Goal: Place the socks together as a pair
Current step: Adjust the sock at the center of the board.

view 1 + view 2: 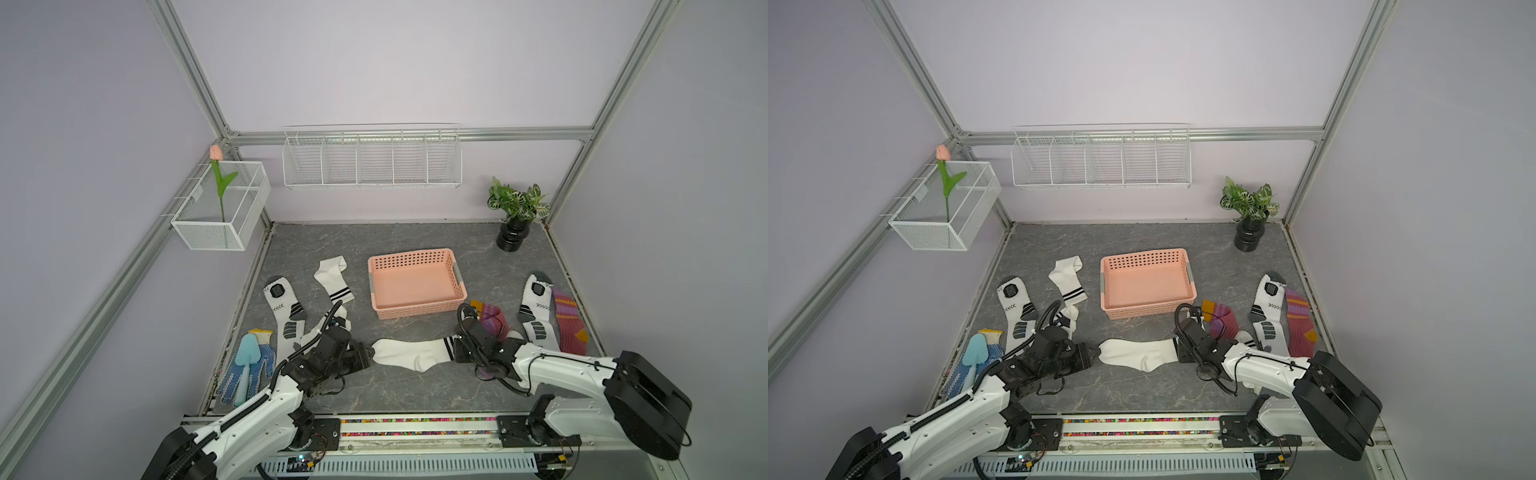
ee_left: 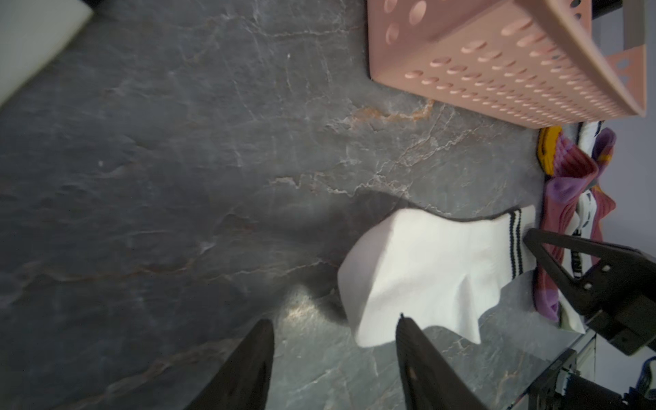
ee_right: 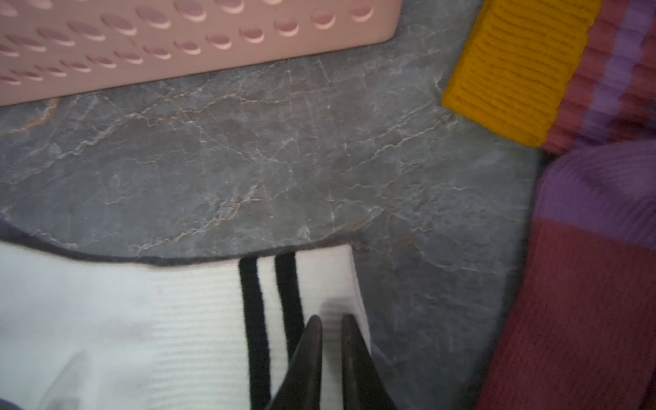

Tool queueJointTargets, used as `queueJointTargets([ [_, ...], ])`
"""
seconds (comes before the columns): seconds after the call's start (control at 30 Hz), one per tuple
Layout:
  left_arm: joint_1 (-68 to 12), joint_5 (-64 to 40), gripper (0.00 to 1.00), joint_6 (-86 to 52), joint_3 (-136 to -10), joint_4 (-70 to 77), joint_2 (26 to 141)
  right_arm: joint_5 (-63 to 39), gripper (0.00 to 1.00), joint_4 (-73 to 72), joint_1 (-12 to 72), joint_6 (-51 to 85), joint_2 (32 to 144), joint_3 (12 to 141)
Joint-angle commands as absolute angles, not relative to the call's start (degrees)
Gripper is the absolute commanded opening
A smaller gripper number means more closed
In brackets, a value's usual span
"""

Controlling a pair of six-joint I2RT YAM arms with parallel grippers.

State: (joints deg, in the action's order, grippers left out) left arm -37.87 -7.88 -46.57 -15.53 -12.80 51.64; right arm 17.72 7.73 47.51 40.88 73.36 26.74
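Here the white sock (image 1: 415, 353) lies across the bench (image 1: 399, 395) in front of the pink basket (image 1: 415, 309); the right gripper (image 3: 332, 317) pinches its striped cuff, and the left gripper (image 2: 333, 319) stands open at its toe.

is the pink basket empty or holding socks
Empty. In both top views the pink basket shows only its bare floor; the white striped sock and the other socks lie outside it.
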Motion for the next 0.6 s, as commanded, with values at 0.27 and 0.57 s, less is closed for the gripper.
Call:
queueJointTargets([
  [0.27, -38.05, -13.24, 0.48, -45.37, -18.02, 0.65, 66.91, 16.69, 0.16, 8.78, 47.55, 41.33, 73.45, 26.37],
  [0.57, -39.55, -18.10, 0.19, -46.56, -16.04, 2.91, 67.00, 17.18, 0.16, 8.71, 47.55, 42.04, 73.60, 26.20],
])
